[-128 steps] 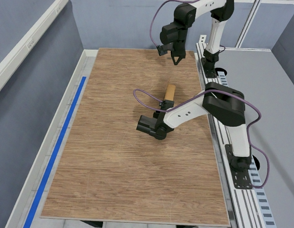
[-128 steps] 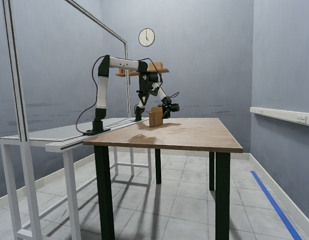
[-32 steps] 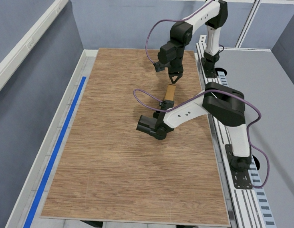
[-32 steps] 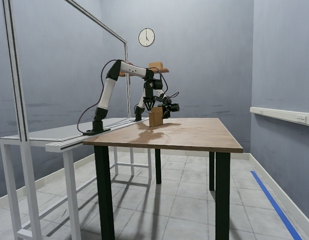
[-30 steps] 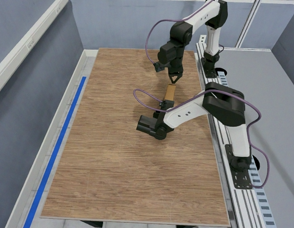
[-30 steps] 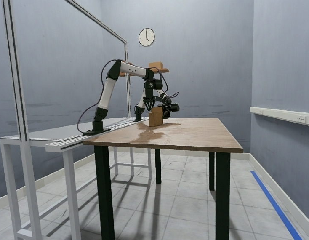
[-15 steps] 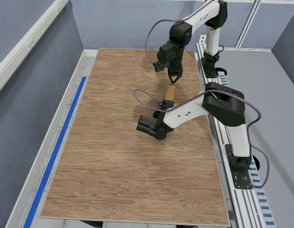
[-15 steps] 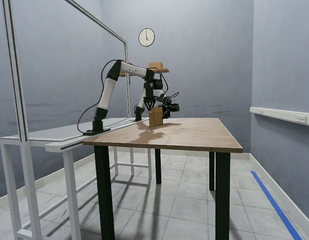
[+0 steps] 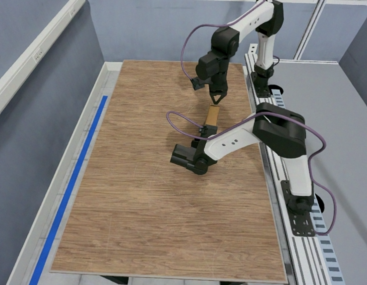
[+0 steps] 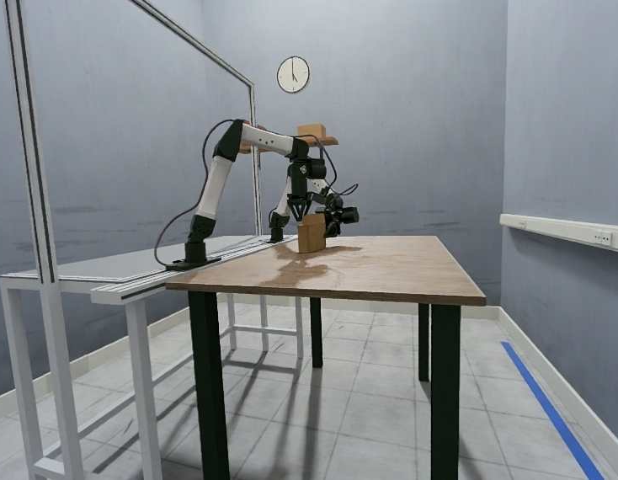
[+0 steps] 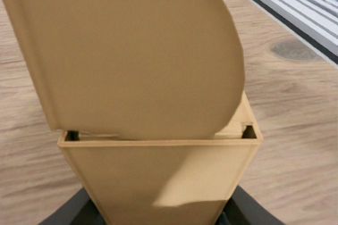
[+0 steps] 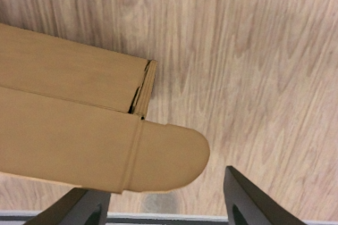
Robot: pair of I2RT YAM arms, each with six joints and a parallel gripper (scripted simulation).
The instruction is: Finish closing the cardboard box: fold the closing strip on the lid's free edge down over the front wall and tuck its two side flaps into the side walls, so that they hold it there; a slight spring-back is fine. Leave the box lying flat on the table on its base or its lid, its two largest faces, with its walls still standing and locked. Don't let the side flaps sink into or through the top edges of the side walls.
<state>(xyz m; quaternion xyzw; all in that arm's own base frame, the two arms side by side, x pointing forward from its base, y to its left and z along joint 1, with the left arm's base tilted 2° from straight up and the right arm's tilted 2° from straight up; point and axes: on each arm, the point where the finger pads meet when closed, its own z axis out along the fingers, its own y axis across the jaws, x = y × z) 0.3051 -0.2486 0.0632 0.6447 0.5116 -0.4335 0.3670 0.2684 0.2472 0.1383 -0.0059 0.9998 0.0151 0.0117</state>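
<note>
The cardboard box (image 9: 212, 116) (image 10: 311, 238) (image 11: 156, 168) stands on a narrow long side on the table. Its front wall (image 12: 71, 62) faces up, and the closing strip (image 10: 316, 220) (image 12: 63, 138) sticks up along one edge, not lying on that wall. One side flap (image 11: 134, 56) leans over the near end above the side wall's slots; the other side flap (image 12: 174, 161) juts past the far end. Both are outside the walls. My left gripper (image 11: 162, 178) is shut on the box's near end. My right gripper (image 12: 167, 176) (image 9: 216, 100) (image 10: 299, 216) is open, points down by the far flap, and holds nothing.
The wooden table (image 9: 153, 214) (image 10: 391, 269) carries the box toward its far part in the top view, nearer the rail (image 9: 275, 171) side. The left arm's wrist hides the box's near end there. Both arms reach in from the rail.
</note>
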